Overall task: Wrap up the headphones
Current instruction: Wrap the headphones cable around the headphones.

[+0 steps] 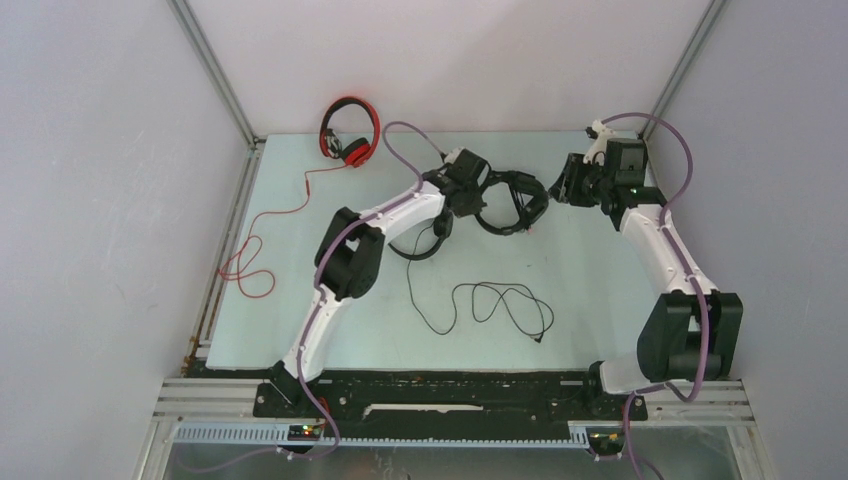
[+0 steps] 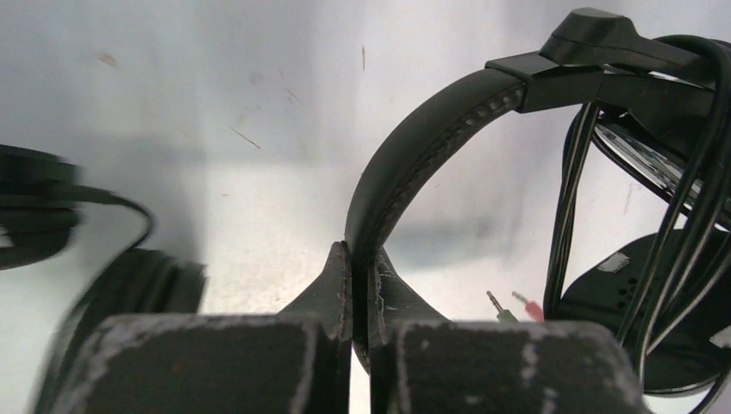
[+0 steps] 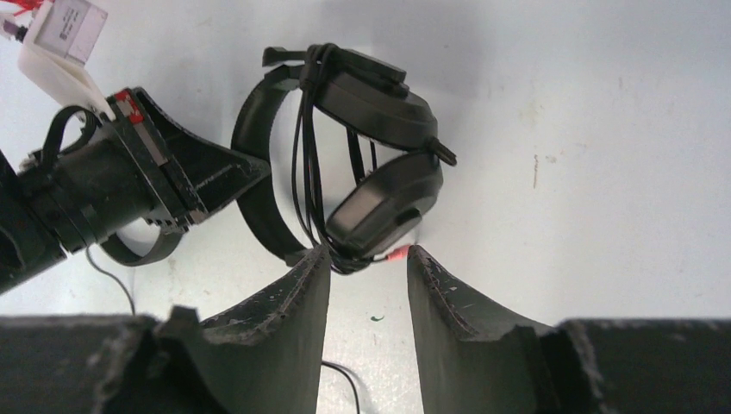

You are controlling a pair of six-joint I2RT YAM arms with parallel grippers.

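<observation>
Scuffed white tabletop (image 1: 600, 290): left fingers (image 2: 332, 289) pinch the wrapped black headset (image 2: 414, 155) by its band; right fingers (image 3: 289, 306) hover half-open, empty, near it.

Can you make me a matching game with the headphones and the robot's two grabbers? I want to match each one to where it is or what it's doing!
Things:
1. red headphones
2. black headphones between the grippers
3. left gripper
4. right gripper

Place or state:
A. open, holding nothing
B. in the far left corner
C. pinching a black headband
D. cable wound round it

Pairs: 1-B, 2-D, 3-C, 4-A
</observation>
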